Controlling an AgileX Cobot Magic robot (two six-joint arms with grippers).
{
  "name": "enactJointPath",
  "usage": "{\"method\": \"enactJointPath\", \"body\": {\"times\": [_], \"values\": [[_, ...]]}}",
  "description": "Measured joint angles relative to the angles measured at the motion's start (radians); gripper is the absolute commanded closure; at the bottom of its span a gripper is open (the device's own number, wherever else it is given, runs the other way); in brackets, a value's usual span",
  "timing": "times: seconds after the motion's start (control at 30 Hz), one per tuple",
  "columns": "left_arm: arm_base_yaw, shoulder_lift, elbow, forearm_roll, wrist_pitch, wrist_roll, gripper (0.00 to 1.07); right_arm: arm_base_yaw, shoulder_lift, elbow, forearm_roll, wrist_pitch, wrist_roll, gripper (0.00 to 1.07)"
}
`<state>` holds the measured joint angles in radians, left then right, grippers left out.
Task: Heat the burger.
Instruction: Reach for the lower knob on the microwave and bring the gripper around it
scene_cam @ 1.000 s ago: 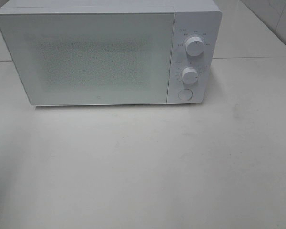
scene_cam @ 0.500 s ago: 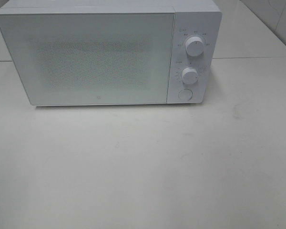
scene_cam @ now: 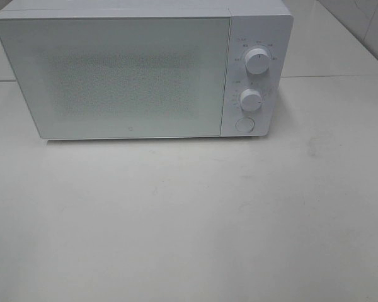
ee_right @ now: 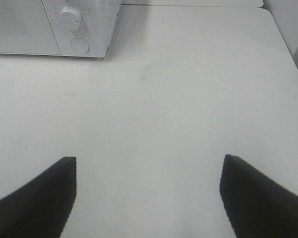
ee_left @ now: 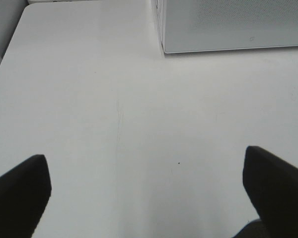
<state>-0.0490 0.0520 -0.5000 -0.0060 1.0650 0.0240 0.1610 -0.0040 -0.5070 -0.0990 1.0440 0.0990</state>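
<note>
burger: you can't see it in any view. it isn't on the visible part of the table, and the frosted door of the microwave is shut, so you cannot tell whether it sits inside.
risk, blind start: if you turn the lower knob assuming the burger is in there, you may run the oven empty.
risk, button: the round release button sits just below that knob. a wide gripper pushing it could brush the knob and change the setting, or shove the light-looking microwave back on the smooth table.
risk, door swing: the door probably hinges at the far side from the controls. an arm parked in front of that corner could block or get hit by it.
left gripper: fingers spread wide, holding nothing, touching nothing. it hovers over bare table near the microwave's door-side front corner.
right gripper: fingers spread wide, nothing between them, no contact. it hovers over the table on the control-panel side.
</note>
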Motion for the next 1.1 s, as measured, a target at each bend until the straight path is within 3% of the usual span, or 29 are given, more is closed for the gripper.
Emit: {"method": "enactJointPath", "body": {"times": [0.57, 0.83, 1.1], "values": [[0.004, 0.000, 0.002, -0.001, -0.011, 0.000, 0.01, 0.000, 0.000, 0.000, 0.000, 0.000, 0.000, 0.31], [0.083, -0.055, 0.002, -0.001, -0.011, 0.000, 0.01, 0.000, 0.000, 0.000, 0.000, 0.000, 0.000, 0.31], [0.088, -0.056, 0.002, -0.001, -0.012, 0.000, 0.01, 0.000, 0.000, 0.000, 0.000, 0.000, 0.000, 0.31]]}}
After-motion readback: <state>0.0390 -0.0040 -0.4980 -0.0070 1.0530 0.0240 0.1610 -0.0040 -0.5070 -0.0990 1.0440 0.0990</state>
